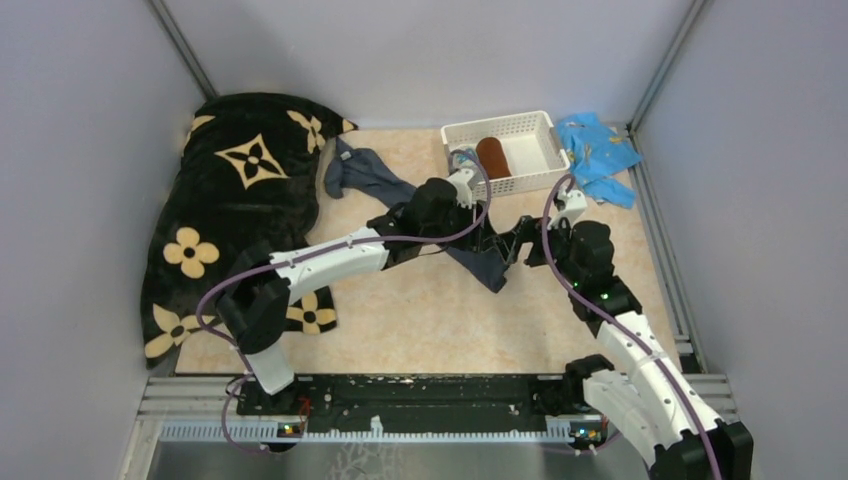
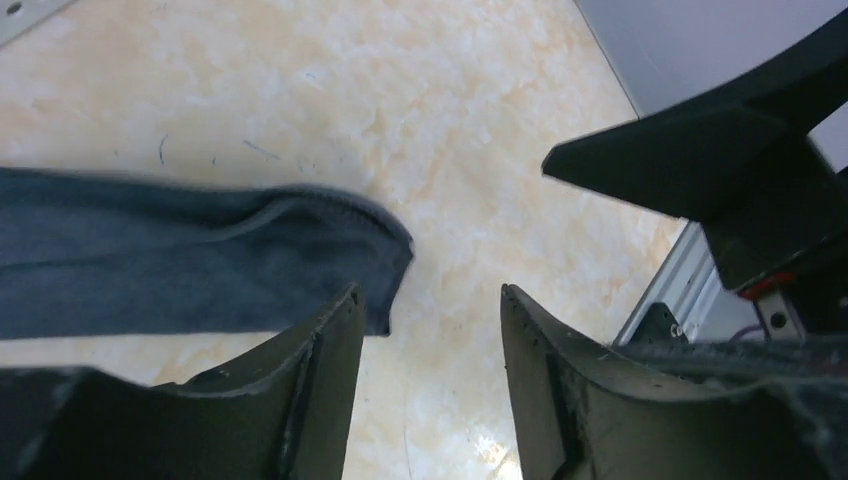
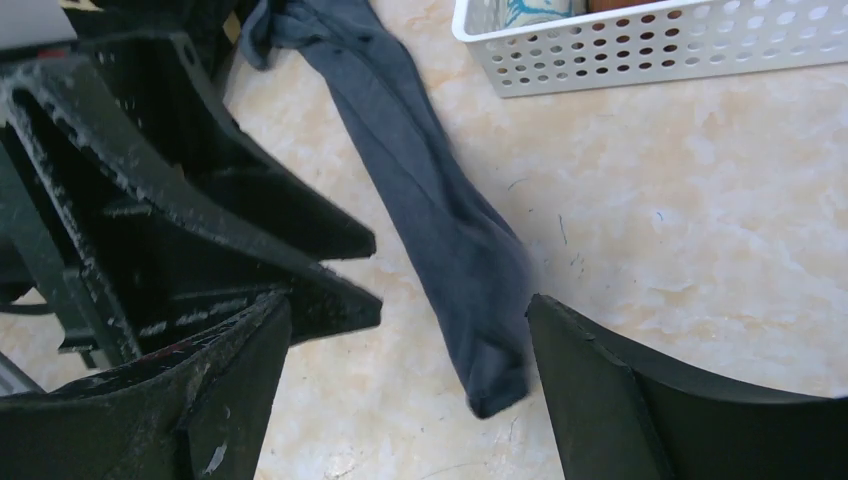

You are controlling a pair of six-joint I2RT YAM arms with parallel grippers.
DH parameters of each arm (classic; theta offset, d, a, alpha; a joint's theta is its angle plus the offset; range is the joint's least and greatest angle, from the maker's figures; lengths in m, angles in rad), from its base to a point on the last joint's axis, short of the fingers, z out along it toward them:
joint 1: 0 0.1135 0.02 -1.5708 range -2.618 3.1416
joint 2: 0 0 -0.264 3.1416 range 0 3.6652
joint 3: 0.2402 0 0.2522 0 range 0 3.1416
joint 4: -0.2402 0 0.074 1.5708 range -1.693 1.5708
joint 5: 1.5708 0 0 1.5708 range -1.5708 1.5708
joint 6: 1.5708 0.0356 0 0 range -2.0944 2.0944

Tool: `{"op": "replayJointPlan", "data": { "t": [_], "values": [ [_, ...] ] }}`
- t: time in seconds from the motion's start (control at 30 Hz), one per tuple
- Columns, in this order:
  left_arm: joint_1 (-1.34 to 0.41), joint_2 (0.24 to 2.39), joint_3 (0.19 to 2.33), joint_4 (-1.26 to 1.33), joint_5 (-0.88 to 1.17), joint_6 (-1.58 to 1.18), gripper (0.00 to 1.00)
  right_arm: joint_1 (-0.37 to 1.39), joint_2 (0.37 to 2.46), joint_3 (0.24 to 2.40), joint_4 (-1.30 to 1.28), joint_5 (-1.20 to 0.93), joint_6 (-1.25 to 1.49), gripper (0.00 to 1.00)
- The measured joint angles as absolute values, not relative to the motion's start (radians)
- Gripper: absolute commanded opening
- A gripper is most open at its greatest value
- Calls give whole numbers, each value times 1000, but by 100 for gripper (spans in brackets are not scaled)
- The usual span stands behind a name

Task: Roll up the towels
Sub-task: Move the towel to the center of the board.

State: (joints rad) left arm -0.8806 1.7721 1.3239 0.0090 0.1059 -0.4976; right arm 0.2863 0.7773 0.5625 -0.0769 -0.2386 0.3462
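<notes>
With our left gripper [image 2: 430, 300] and right gripper [image 3: 410, 310] both parted and empty by the long slate grey-blue towel [image 1: 372, 175] stretched diagonally across centre frame, we risk pinching one layer and bunching it.

You have a soft, matt slate towel [image 3: 440, 220] on a smooth, marble-look tabletop [image 2: 450, 130]; your white basket [image 3: 650, 50] is perforated plastic, your blanket [image 1: 240, 215] plush

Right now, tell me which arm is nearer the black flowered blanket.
Left. The left arm bends over the near corner of the blanket; the right arm stands on the other side, beyond the grey towel.
</notes>
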Motion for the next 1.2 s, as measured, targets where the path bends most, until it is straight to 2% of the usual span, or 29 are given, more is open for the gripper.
{"op": "replayJointPlan", "data": {
  "t": [0.17, 0.33, 0.47, 0.6, 0.93, 1.2],
  "values": [
    [-883, 1674, 1214, 0, 57, -504, 73, 286, 753, 563, -100, -223, 345, 86],
    [-808, 1573, 1127, -30, -38, -490, 75, 291, 834, 578, -128, -221, 345, 79],
    [-653, 1583, 1127, -61, -53, -477, 76, 303, 976, 624, -157, -223, 342, 75],
    [-505, 1695, 1171, -96, -88, -458, 77, 343, 1129, 698, -162, -223, 342, 74],
    [-404, 2057, 1492, -141, -74, -387, 77, 441, 1471, 789, -70, -230, 395, 75],
    [-382, 2207, 1621, -163, -4, -326, 74, 378, 1540, 749, -70, -190, 471, 75]
  ]
}}
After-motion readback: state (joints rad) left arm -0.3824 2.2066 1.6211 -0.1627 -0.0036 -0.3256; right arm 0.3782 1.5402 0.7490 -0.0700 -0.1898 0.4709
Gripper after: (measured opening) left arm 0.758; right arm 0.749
